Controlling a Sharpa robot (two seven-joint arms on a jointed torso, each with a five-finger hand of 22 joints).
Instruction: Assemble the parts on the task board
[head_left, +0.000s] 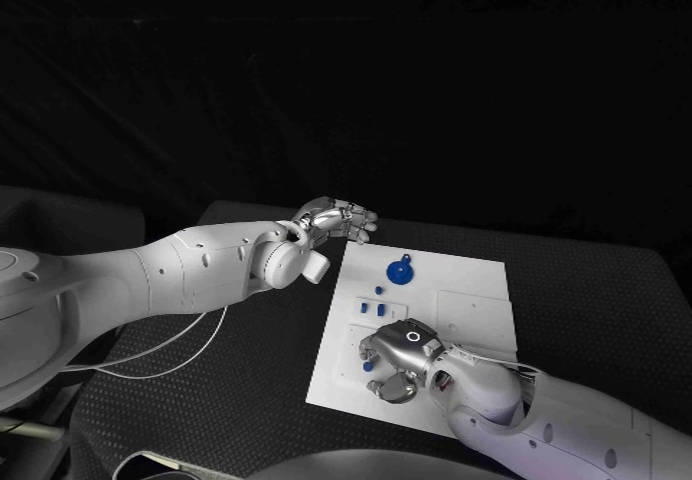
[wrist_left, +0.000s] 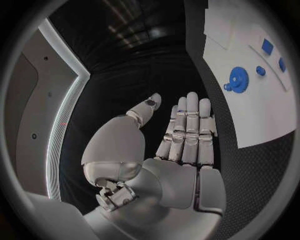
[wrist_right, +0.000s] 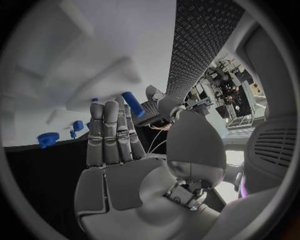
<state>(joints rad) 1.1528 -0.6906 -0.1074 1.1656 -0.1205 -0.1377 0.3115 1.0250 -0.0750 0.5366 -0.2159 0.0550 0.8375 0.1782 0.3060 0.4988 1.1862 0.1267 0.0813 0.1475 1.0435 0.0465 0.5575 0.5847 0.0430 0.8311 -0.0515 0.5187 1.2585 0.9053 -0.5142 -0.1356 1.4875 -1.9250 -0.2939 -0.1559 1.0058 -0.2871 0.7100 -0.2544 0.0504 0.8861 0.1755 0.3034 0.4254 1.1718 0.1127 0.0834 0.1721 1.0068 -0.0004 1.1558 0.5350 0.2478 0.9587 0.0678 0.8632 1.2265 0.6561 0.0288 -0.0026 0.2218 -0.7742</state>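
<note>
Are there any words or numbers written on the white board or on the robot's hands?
None can be read. The task board looks plain white, the blue parts carry no visible marks, and neither the left hand nor the right hand shows any label.

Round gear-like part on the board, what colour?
Blue; the round part shows best in the left wrist view, on the white task board.

1 white task board lies on 1 black surface, bearing 1 blue round part and at least 4 smaller blue parts, with 2 hands, left and right.
</note>
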